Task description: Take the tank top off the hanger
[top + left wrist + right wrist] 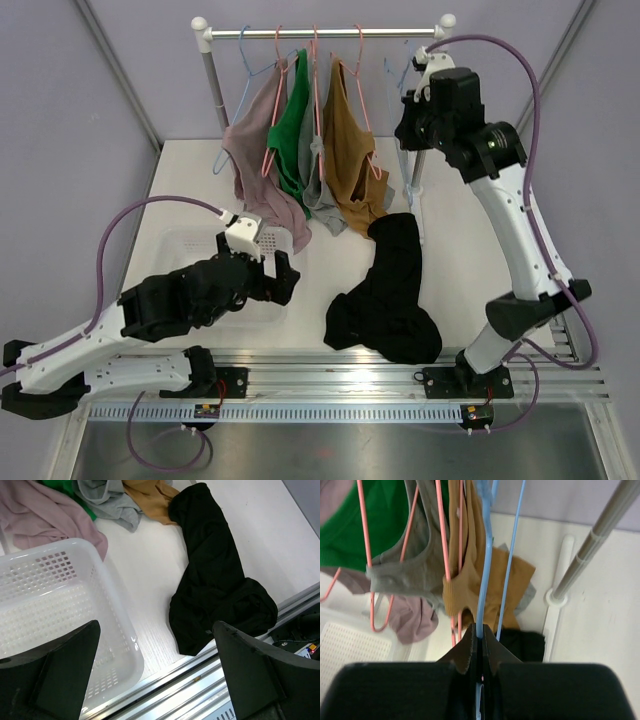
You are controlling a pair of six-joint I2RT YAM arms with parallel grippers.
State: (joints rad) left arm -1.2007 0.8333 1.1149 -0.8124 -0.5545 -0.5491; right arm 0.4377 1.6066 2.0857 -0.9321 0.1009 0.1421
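1. Since the black fabric tank top [388,295] already lies crumpled on the white worktop [455,215], five o'clock from the metal clothes rack [225,33], the thin blue wire hanger [485,575] hangs bare.
2. Right gripper [479,650], arm raised high, clamps that hanger, likely moving it back onto the rack.
3. Left gripper [156,647] gapes empty, high over the white perforated plastic basket [120,630].

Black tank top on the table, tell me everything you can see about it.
The black tank top lies crumpled on the white table, right of the white basket and apart from it. It looks like soft, matte knit. It stretches from a narrow far end, meeting the hem of the hanging brown top, to a wider bunched heap at the table's near edge. Nothing grips it.
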